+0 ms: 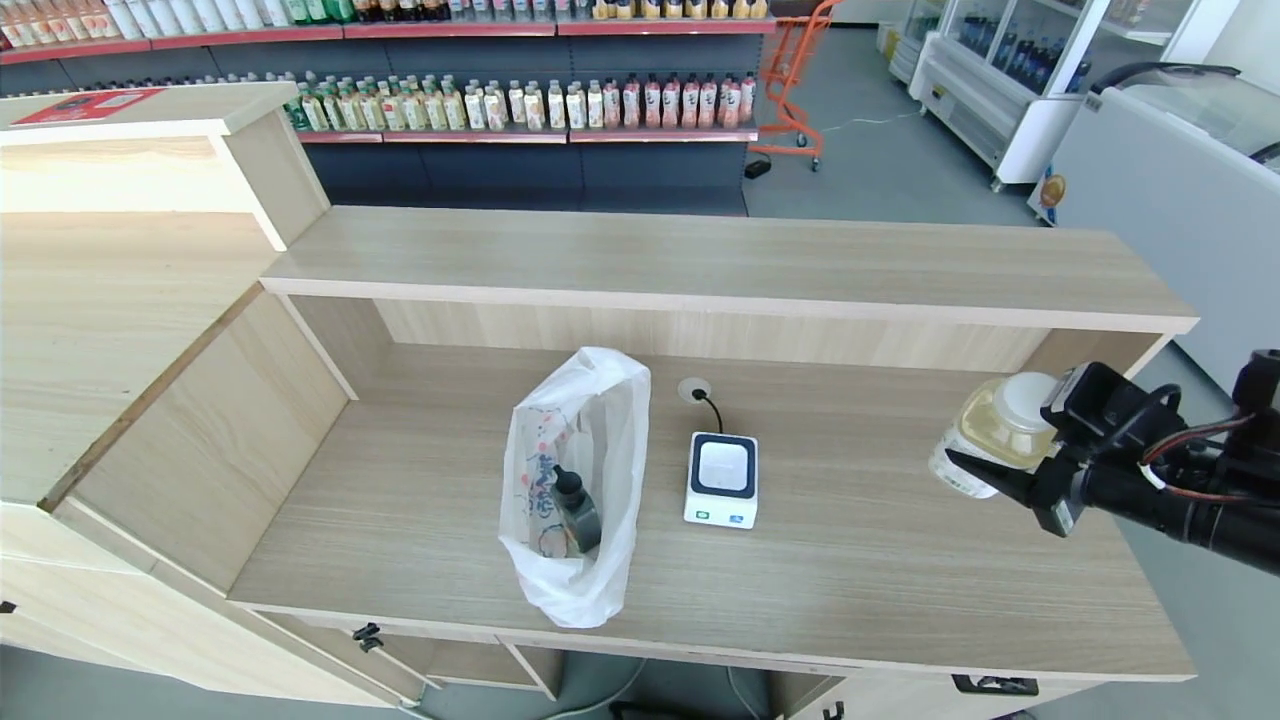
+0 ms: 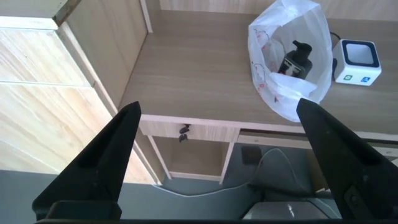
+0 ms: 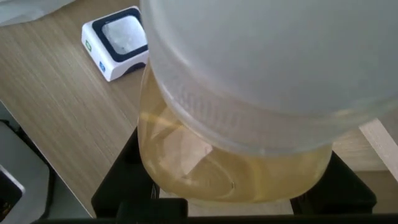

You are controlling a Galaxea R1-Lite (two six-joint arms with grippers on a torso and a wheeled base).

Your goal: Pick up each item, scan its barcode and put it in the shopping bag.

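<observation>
Jar (image 3: 236,155) pinched, scan to do

Saw the jar right up close: white lid, yellow stuff inside. Found it pinched on both sides by the right claw (image 1: 1005,450), up in the air by the right end of the counter (image 1: 850,560), lid end toward the wrist. Well apart from the scanner (image 1: 721,478). Spotted the left claw (image 2: 219,109) out past the front edge of the counter, spread wide, nothing in it.

Looked like time for the scan step. Best done slowly: carried across to just above the little white scanner, label side turned to face the glass window, held there with no wobble. Could not find the barcode from here, so maybe needed a slow roll of the jar over the window. Needed a firm squeeze as well: smooth, round, likely heavy, so easy to drop.

Saw the shopping bag (image 1: 610,420) just beside the scanner, mouth open, dark bottle (image 1: 575,505) already inside. Seemed to have room on top for the jar. Far behind, spotted long shelves of drinks (image 1: 520,105).
</observation>
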